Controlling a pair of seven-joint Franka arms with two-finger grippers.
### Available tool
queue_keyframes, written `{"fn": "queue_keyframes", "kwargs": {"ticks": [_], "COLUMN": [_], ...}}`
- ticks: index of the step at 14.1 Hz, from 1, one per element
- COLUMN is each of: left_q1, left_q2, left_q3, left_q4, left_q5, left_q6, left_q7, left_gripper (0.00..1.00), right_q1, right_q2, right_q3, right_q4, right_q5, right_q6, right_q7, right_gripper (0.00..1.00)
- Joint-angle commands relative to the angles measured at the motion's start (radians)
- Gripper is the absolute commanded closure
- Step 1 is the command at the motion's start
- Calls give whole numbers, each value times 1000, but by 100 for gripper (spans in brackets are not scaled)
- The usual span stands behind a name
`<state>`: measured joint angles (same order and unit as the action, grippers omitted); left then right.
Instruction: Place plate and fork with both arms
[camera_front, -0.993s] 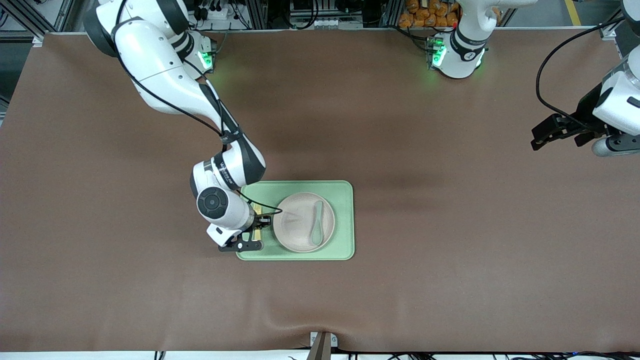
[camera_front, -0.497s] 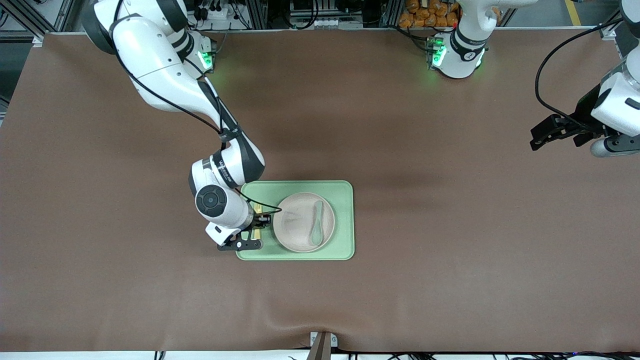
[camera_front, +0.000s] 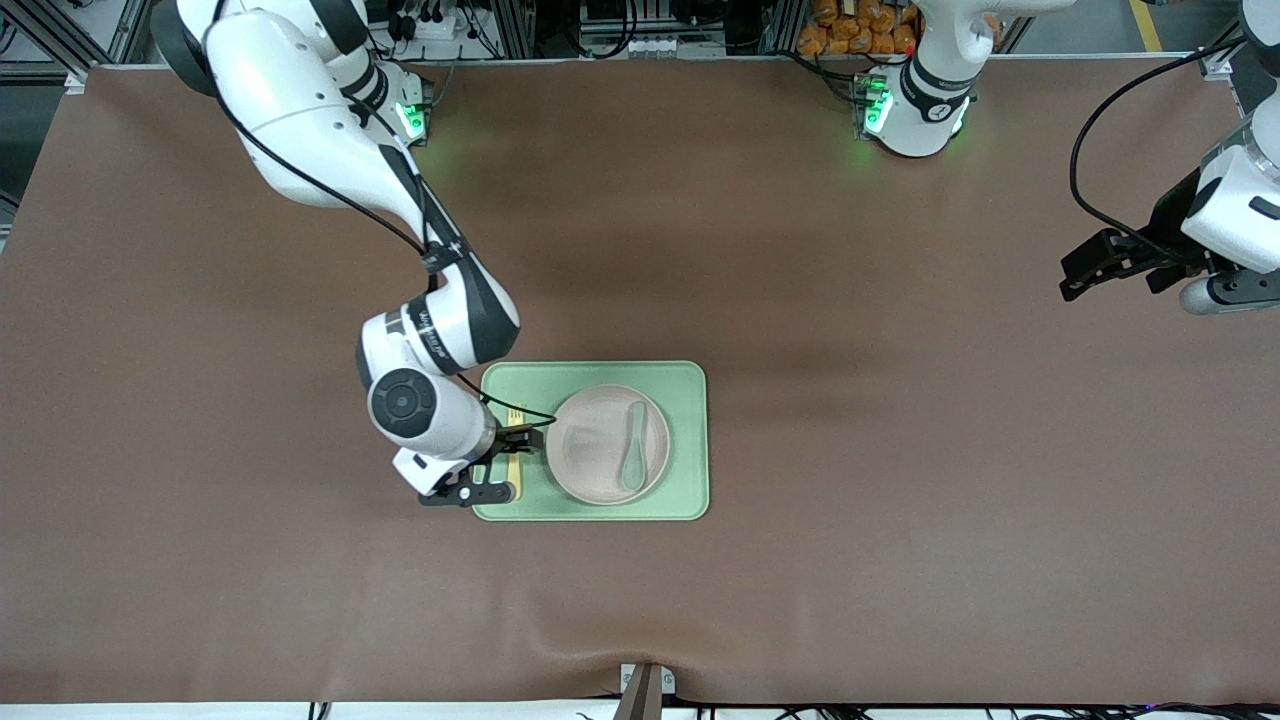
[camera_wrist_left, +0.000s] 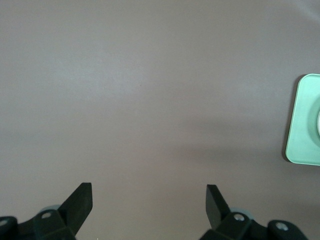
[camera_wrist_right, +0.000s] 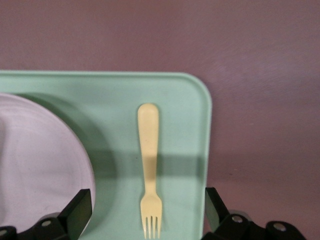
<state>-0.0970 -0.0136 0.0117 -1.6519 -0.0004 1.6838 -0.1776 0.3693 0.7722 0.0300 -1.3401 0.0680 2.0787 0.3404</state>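
Desk (camera_front: 800, 560): brown matte cover across the whole top, w/ a small ripple at the edge nearest the front camera. One item lies directly on it: a rect. light-green tray (camera_front: 690, 440), rounded corners, about mid-desk, somewhat toward the right arm's end. Both arm bases stand along the desk edge farthest from the front camera. Left wrist view: bare brown desk, plus a tray corner (camera_wrist_left: 304, 120).

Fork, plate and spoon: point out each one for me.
fork (camera_wrist_right: 149, 150), right wrist view, middle of its handle
plate (camera_front: 590, 445), front view, bare centre
spoon (camera_front: 634, 445), front view, its handle, lying on the plate
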Motion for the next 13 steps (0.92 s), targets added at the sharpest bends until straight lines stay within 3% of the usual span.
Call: {"fn": "queue_keyframes", "kwargs": {"ticks": [1,4,8,11,13], "left_q1": [11,5,2,0,-1], "left_q2": [-28,-26,-19,-17,-17], "left_q3": [-7,-7,-7,-9,-9], "left_q4": [-28,-34,-32,-32,-32], "left_q5": [-16,-16,-16,-15,-15], "left_q6": [2,2,17,23,36], "left_q7": [21,21,21,21,21], "left_gripper": [0,0,0,0,0], "right_q1": [-72,-131,-306,-409,-469], "right_q2": [-83,-157,-232,-280,-317], "right_q3": [27,44,247,381,427], "right_q4": [21,21,21,21,24], "right_q5": [6,13,-5,-146,-165], "right_q6": [-92,-137,-225,-290,-322], "right_q7": [-4,83,114,115,109], "right_gripper": [0,0,0,0,0]}}
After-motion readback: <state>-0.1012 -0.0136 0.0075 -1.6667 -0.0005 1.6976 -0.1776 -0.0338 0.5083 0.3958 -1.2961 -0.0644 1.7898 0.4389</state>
